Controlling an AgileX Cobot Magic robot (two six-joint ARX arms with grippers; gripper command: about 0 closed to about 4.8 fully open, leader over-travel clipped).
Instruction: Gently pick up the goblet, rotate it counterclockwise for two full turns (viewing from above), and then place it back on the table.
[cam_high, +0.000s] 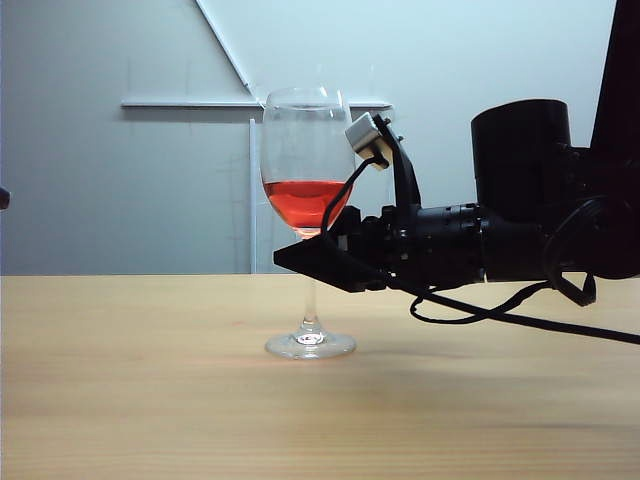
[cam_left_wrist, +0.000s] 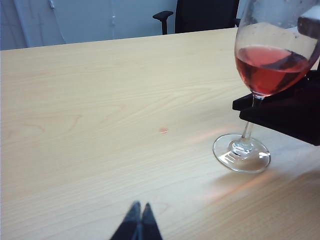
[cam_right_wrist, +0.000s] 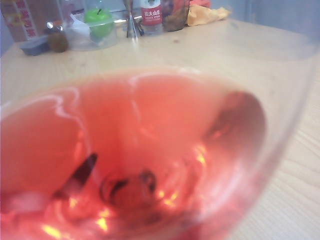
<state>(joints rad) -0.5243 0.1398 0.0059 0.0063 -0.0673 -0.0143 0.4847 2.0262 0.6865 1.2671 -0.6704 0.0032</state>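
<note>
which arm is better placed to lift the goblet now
Right. The right gripper already sits around the stem just under the bowl of the goblet, while the left gripper is shut and well away from it over the table.

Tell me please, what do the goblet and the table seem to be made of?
The goblet: clear glass, glossy; the wall shows through its bowl and its foot glints. The table: pale wood or a wood-look laminate, smooth and matte, with fine grain lines. The right gripper sits at the goblet's stem; the left gripper rests apart, shut.
</note>
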